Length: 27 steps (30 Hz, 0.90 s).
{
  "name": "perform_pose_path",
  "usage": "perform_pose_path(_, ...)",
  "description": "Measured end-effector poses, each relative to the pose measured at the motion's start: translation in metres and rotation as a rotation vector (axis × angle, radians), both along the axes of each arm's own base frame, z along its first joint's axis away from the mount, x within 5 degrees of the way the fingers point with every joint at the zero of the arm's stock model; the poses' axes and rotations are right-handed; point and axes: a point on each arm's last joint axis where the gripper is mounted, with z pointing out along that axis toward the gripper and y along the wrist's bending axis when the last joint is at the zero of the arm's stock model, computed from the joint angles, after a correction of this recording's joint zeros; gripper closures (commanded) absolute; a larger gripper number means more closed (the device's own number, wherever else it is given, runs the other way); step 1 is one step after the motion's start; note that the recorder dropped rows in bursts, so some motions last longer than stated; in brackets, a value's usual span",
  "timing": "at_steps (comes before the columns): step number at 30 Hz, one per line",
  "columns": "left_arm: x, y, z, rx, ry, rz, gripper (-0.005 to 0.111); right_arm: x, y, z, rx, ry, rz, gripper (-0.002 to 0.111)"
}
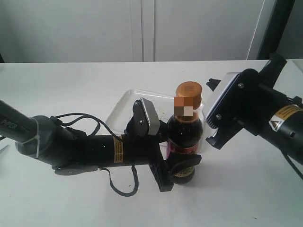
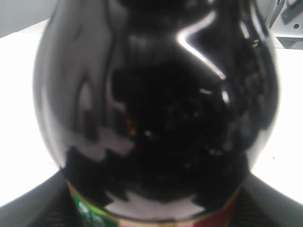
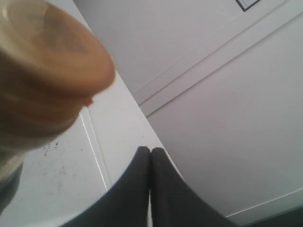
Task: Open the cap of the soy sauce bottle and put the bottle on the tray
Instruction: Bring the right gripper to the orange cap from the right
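Observation:
The soy sauce bottle [image 1: 185, 139] stands upright on the table just in front of the white tray [image 1: 124, 105], its orange-brown cap [image 1: 189, 90] down on the neck. My left gripper [image 1: 179, 161] is shut on the bottle's lower body at the label; in the left wrist view the dark bottle [image 2: 156, 104] fills the frame and the fingers show at the bottom corners. My right gripper [image 3: 151, 152] is shut with nothing in it, its fingertips pressed together beside and just past the cap [image 3: 47, 61]. In the exterior view its fingers are mostly hidden behind the wrist housing [image 1: 232, 109].
White table [image 1: 71, 80] all around, with a pale wall and cabinet doors [image 1: 142, 28] behind. The left arm [image 1: 71, 146] lies across the front left, a black cable [image 1: 123, 187] looping below it. The right arm [image 1: 279, 123] comes in from the right.

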Motion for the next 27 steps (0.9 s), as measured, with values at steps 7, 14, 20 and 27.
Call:
perform_pose_path(7,0.000,0.000,0.000,0.000,0.000,0.000,0.106,0.001,0.001,0.000,0.018,0.015,-0.003,0.108)
perform_pose_path(14,0.000,0.000,0.000,0.000,0.000,0.000,0.106,-0.006,0.013,0.000,0.037,0.029,0.047,0.108)
perform_pose_path(20,0.000,0.000,0.000,0.000,0.000,0.000,0.106,-0.008,0.016,0.000,0.036,0.031,0.060,0.108)
perform_pose_path(27,0.000,0.000,0.000,0.000,0.000,0.000,0.106,-0.012,0.013,0.012,0.058,-0.003,0.060,0.108)
